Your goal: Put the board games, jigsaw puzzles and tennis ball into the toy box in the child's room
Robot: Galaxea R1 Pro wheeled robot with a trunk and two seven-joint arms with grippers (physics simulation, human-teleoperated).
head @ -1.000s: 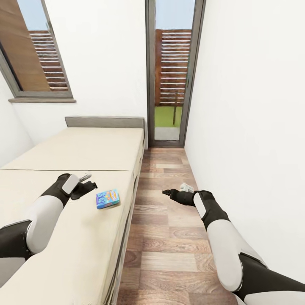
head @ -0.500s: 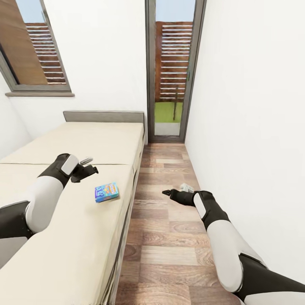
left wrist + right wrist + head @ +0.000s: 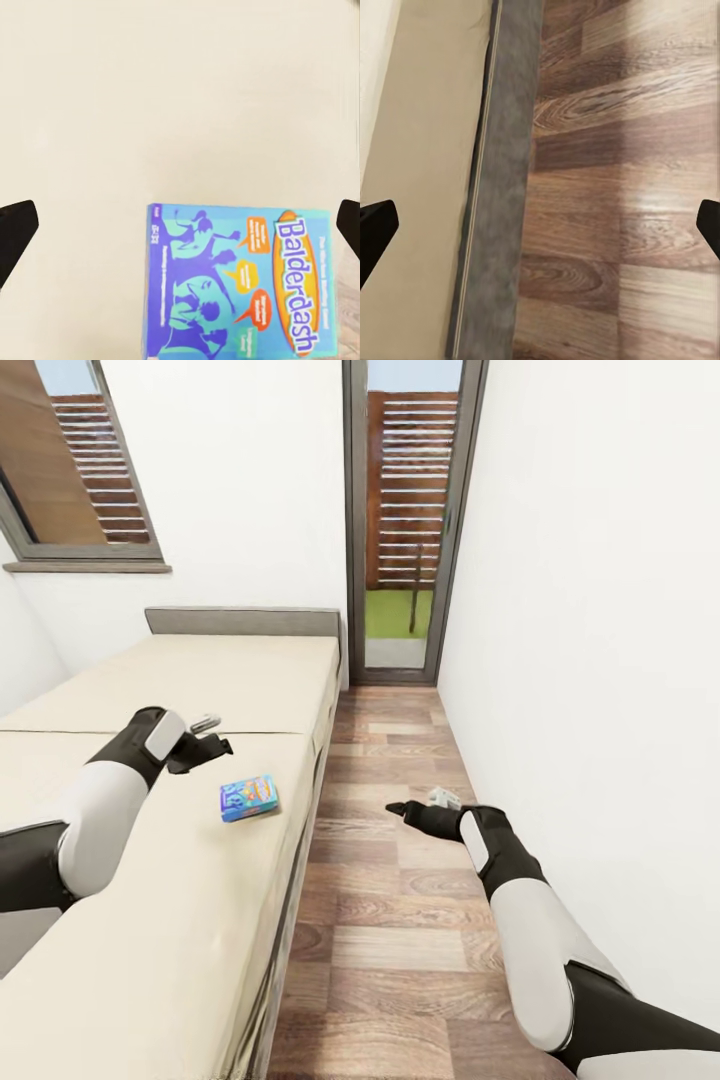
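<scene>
a narrow white-walled room, and the bed point(image 3: 180, 780) takes up most of its width. the bed is long and low, with a smooth cream cover, a faint seam across it, and a grey headboard point(image 3: 245, 622) at the far end against the wall. a grey frame runs along the bed's open side; beside that, a strip of brown wood plank floor point(image 3: 390, 900) leads to a tall glazed door point(image 3: 408, 520) just past the headboard's corner. through the glass there is a slatted wooden fence and a patch of grass. above the head of the bed, towards the other wall, sits a grey-framed window point(image 3: 75, 470).

the small blue board game point(image 3: 250, 798) lies flat on the bed cover, close to the bed's floor-side edge and roughly halfway along the bed. in the left wrist view the board game point(image 3: 240, 281) shows its printed lid, blue with purple figures and an orange title band, lying squarely on the cream cloth.

the left gripper point(image 3: 212, 745) hangs over the bed, just headboard-ward of the box and apart from it; its fingers are spread wide with nothing between them. the right gripper point(image 3: 398, 810) hovers over the floor beside the bed, off the mattress altogether, its fingers also parted and holding nothing; its wrist view looks down on the bed's grey frame and the planks.
</scene>
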